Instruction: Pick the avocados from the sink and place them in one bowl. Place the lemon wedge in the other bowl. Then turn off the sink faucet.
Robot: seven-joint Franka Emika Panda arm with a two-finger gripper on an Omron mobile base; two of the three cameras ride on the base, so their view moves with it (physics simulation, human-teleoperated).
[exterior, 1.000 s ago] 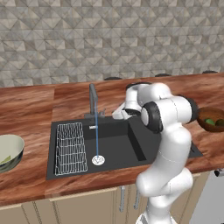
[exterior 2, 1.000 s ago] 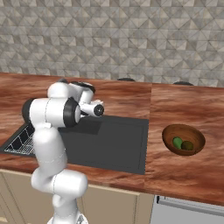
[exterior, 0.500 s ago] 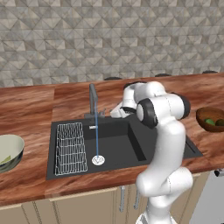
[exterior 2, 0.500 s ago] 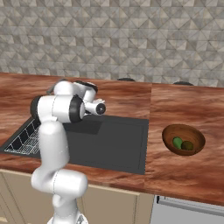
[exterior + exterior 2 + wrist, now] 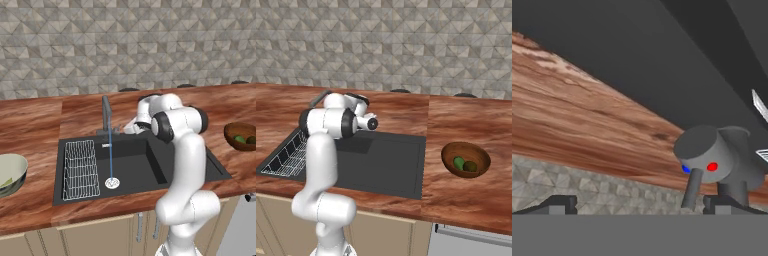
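Gripper (image 5: 639,205) held low at the back edge of the sink (image 5: 150,165), jaws spread wide, nothing between them; its dark finger tips (image 5: 559,204) stand far apart at the bottom of the hand view; faucet base with its small lever (image 5: 692,186) sits close ahead of the right-hand tip, red and blue dots on its face.

Sink faucet (image 5: 106,114) upright behind the basin; thin stream of water (image 5: 110,155) falls to the round drain (image 5: 112,183); white wire rack (image 5: 80,169) in the left part of the basin.

Brown wooden bowl (image 5: 466,159) on the counter right of the sink, both avocados (image 5: 464,164) inside, green one beside the dark one; pale bowl (image 5: 10,172) on the counter left of the sink, something yellowish-green in it, too small to name.
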